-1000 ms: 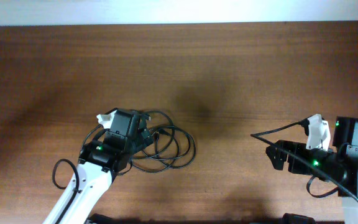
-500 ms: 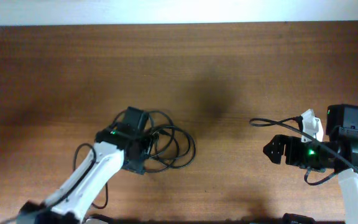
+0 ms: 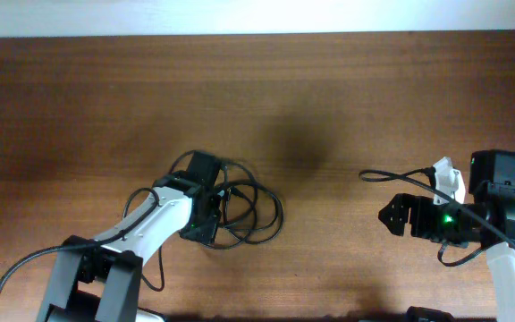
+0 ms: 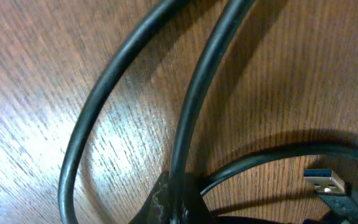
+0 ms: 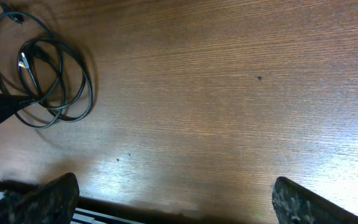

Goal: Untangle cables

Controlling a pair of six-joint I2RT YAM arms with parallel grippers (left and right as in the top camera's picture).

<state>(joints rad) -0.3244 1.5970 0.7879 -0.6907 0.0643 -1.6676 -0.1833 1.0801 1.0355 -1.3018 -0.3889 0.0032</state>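
Wooden table [image 3: 347, 89], seen from overhead. Cables [image 3: 256, 207] lie in loose overlapping loops left of centre. Left gripper [image 3: 209, 210] is closed at the tangle's left edge, apparently pinching one strand to draw it free. Right gripper [image 3: 390, 217], jaws spread and empty, hangs well apart at the right.

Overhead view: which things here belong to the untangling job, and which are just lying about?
Part of the job: cables, looped in one bundle; left gripper, shut at the bundle; right gripper, open, well apart from it.
Not part of it: table; thicker black wire fixed to the right arm.
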